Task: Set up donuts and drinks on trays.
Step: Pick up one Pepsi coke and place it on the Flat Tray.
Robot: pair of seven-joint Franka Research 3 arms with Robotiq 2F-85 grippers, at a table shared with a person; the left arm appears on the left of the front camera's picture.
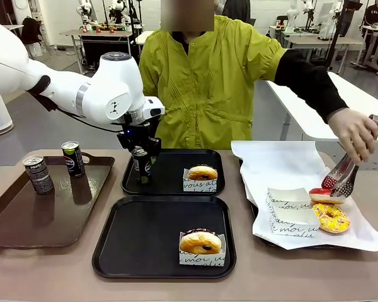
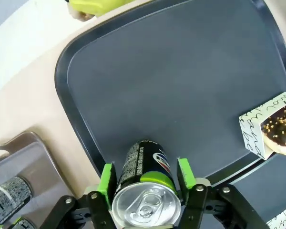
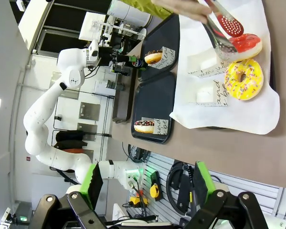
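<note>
While the soda can [image 2: 144, 164] is standing upright on the far black tray [image 1: 176, 185], near its left edge, the left end effector [image 1: 142, 175] is straddling it from above. Its green pads [image 2: 107, 179] are lying close along both sides (whether they are pressing on the can or standing just clear of it, I cannot tell). The can is probably sitting on that open left part to keep it apart from the chocolate donut [image 1: 202, 172], which is resting in its paper sleeve on the tray's right. The near black tray [image 1: 138, 239] is carrying a second sleeved donut [image 1: 200, 241] at its front right and is lacking a drink.

Two more cans [image 1: 38, 174] are standing on the brown tray [image 1: 25, 220] at the left, likely as the supply. Over the paper-lined tray [image 1: 274, 167], a person's hand [image 1: 355, 132] is holding tongs [image 1: 341, 179] at the red-glazed donut [image 1: 320, 195], just beside a yellow sprinkled donut [image 1: 331, 218]. The right end effector [image 3: 148, 171] is hanging back from the tabletop [image 1: 63, 270], jaws spread and empty.
</note>
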